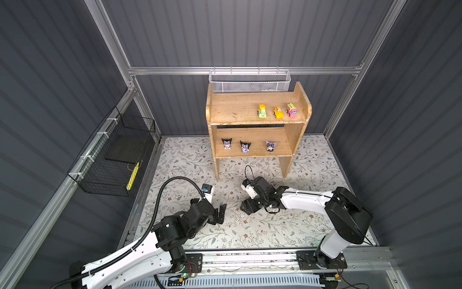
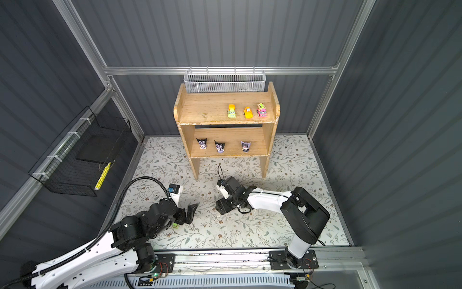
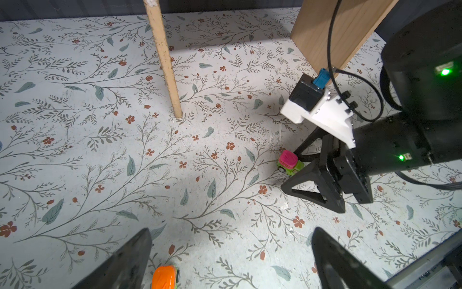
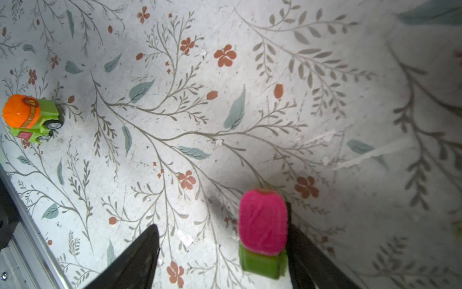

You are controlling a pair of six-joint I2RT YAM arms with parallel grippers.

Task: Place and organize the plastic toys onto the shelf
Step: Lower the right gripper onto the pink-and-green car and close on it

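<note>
Right wrist view has the pink-topped car (image 4: 262,222) on the floral mat (image 4: 325,105) between the right gripper's (image 4: 220,217) parted jaws — touching one finger, not yet clamped. The orange-topped car (image 4: 30,117) lies loose by the wide-open, empty left gripper (image 3: 232,229). The shelf (image 1: 235,110) holds three cars (image 1: 278,112) above, three figurines (image 1: 245,146) below — two remain. No legible writing.
</note>
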